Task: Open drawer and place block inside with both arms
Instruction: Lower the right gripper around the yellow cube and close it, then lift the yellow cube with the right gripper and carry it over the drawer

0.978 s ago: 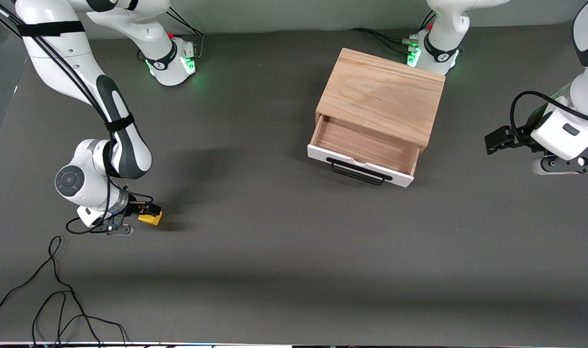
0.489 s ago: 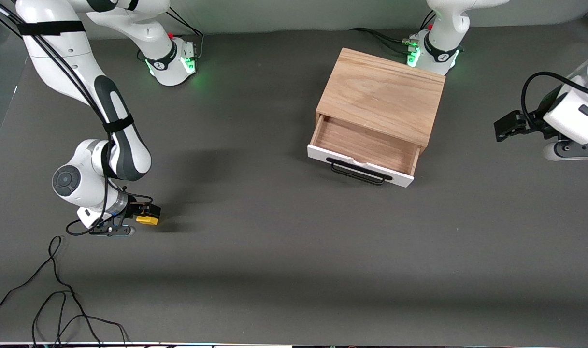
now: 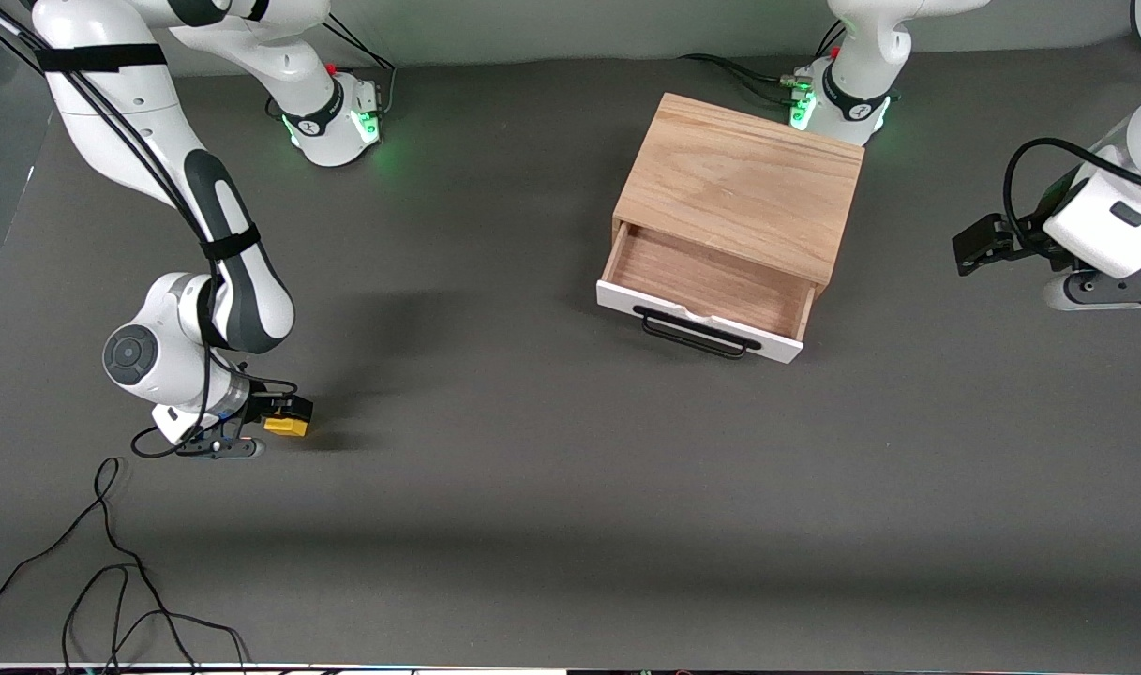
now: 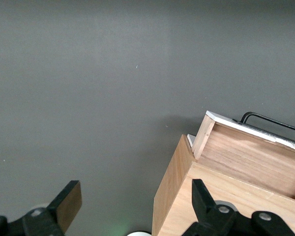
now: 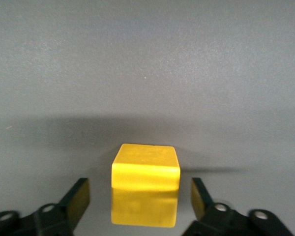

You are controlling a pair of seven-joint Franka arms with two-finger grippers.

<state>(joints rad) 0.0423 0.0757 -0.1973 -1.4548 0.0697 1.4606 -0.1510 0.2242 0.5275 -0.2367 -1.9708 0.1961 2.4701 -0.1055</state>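
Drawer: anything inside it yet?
No. The open drawer shows only bare wood; its back part is hidden under the box top. The block sits between the right gripper jaws.

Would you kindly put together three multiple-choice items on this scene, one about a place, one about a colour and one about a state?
1. Where is the block?
A. In the drawer
B. On the table, between the right gripper's jaws
C. On top of the wooden box

2. What colour is the drawer's handle?
A. Black
B. Red
C. Yellow

3. What state is the drawer in?
A. Fully shut
B. Pulled open, nothing inside
C. Pulled open, block inside

Answers:
1. B: the right wrist view shows the yellow cube between the open jaws of the right gripper, toward the right arm's end of the table.
2. A: a black wire handle runs along the white front panel.
3. B: the front view shows bare wood in the pulled-out tray; the left gripper waits, open, beside the wooden box.
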